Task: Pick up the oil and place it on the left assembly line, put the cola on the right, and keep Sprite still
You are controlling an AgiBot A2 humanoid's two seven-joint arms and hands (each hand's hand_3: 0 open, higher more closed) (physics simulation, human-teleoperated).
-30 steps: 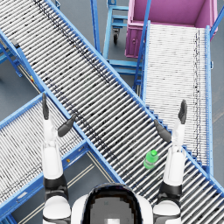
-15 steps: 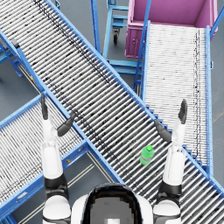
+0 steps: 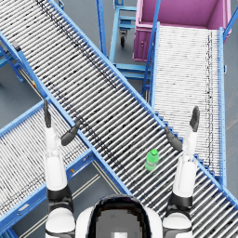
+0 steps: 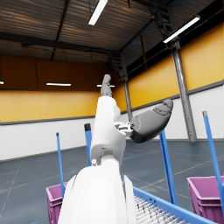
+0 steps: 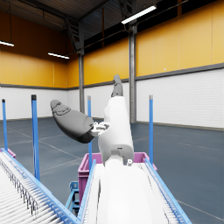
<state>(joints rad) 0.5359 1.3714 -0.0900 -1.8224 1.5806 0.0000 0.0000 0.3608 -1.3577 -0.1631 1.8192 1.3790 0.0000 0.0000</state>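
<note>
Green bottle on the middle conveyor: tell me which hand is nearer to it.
Right. The right hand hovers close by the green bottle, at the conveyor edge on that side. The left hand is across the belt, at its opposite edge.

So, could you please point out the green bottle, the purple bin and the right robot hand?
green bottle (image 3: 151, 160): head view, on the bottle's body.
purple bin (image 3: 181, 11): head view, on its bare inside.
right robot hand (image 3: 189, 130): head view, on the hand's middle.
</note>
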